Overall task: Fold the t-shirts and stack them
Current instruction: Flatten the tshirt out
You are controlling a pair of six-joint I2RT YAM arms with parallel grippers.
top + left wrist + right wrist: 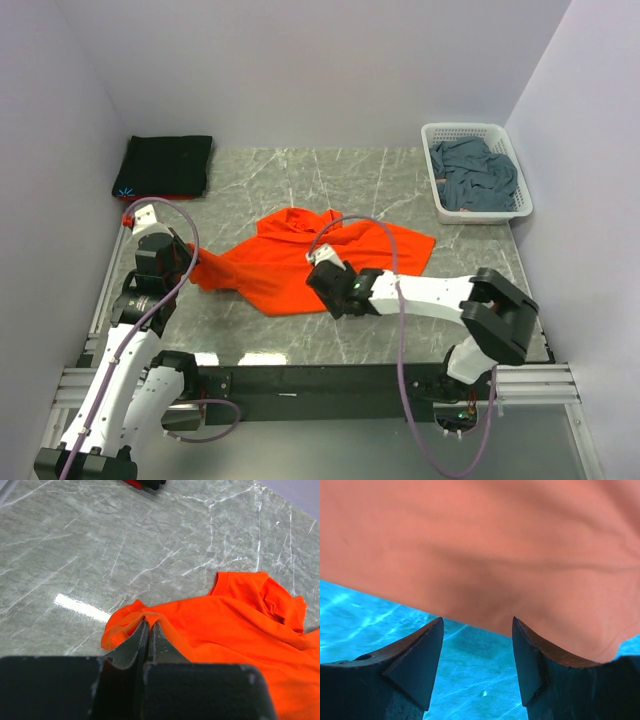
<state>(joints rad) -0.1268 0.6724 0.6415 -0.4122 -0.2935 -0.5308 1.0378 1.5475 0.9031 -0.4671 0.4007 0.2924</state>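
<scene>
The bright orange t-shirt (300,255) lies crumpled and spread across the middle of the marble table. My left gripper (191,263) is shut on the shirt's left tip, and the left wrist view shows the fingers (147,623) pinching a fold of the orange cloth (240,625). My right gripper (318,270) stands open at the shirt's near edge. In the right wrist view its jaws (477,622) are apart over bare table, with the orange cloth (495,545) just beyond the tips. The black t-shirt (165,165) lies folded at the back left. The blue-grey t-shirt (472,172) is bunched in the basket.
The white lattice basket (436,195) stands at the back right by the wall. A red edge (140,200) shows under the black shirt. White walls close in the table on three sides, and a metal rail (105,290) runs along its left edge.
</scene>
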